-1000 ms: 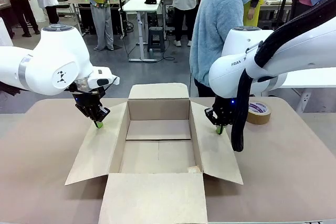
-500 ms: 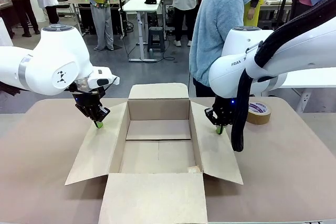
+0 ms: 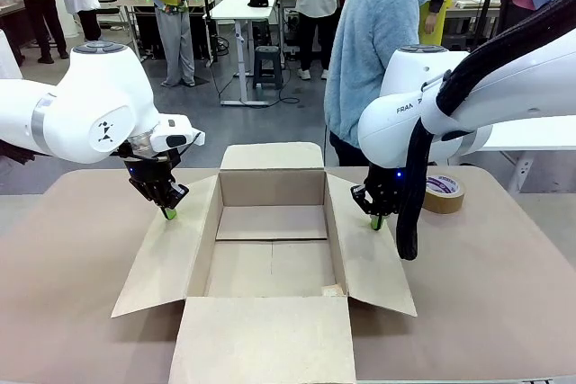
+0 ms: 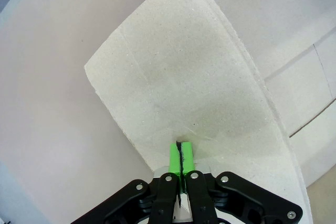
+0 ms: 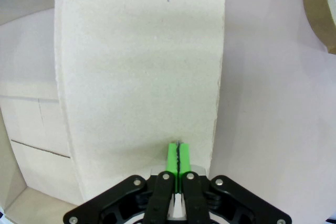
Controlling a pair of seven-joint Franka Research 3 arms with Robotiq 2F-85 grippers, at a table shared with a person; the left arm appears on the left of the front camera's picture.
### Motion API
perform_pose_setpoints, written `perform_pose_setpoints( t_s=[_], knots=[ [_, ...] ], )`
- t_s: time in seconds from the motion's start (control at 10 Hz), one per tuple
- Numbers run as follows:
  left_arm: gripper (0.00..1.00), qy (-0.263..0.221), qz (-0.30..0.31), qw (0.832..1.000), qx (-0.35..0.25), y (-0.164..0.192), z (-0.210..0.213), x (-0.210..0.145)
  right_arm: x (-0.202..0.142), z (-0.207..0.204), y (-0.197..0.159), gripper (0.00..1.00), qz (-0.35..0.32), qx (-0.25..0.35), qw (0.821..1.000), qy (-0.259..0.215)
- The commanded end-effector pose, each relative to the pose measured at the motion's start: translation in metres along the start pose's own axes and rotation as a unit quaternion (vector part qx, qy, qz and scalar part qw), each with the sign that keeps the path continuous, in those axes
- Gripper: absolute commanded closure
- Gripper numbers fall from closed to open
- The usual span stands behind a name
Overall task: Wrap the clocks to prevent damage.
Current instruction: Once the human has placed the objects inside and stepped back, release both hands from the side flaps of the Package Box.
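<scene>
Tan counter (image 3: 504, 294) | open brown cardboard box (image 3: 270, 269) mid-counter | L pincer (image 3: 169, 214) pressed together, empty, at L flap (image 3: 166, 258) | R pincer (image 3: 375, 222) pressed together, empty, at R flap (image 3: 373, 267) | brown tape roll (image 3: 443, 193) nr far-right edge | clocks' spot: can't tell

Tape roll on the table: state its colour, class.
The tape roll is brown, clearest in the front view.

Flat brown roll of packing tape (image 3: 447, 193) at centre right of the front view is partly tucked behind the right arm's black cable sleeve (image 3: 411, 195), print too tiny to read. Open brown cardboard box (image 3: 265, 339) loses its near flap past the bottom edge. Person in the light blue fleece (image 3: 373, 42) is cut at the top edge. Can't tell if the right gripper (image 3: 375, 221) touches the side flap.
</scene>
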State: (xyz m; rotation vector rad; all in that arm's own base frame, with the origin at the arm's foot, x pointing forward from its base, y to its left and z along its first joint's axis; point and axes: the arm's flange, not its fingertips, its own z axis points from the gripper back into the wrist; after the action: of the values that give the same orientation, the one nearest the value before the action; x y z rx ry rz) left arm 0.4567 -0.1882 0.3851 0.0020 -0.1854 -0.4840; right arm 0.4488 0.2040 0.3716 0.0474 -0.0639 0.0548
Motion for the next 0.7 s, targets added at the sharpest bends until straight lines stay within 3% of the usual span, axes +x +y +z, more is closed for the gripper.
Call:
perform_pose_setpoints(
  t_s=[0.0,0.6],
  knots=[
    [1.00,0.000,0.001,1.000,0.001,-0.0003,-0.0003,-0.0002,-0.0017,-0.0021,0.0009,0.99,-0.009,-0.006,1.000,0.002],
    [1.00,0.000,0.001,1.000,0.001,-0.0003,-0.0003,-0.0002,-0.0017,-0.0021,0.0009,0.99,-0.009,-0.006,1.000,0.002]
  ],
)
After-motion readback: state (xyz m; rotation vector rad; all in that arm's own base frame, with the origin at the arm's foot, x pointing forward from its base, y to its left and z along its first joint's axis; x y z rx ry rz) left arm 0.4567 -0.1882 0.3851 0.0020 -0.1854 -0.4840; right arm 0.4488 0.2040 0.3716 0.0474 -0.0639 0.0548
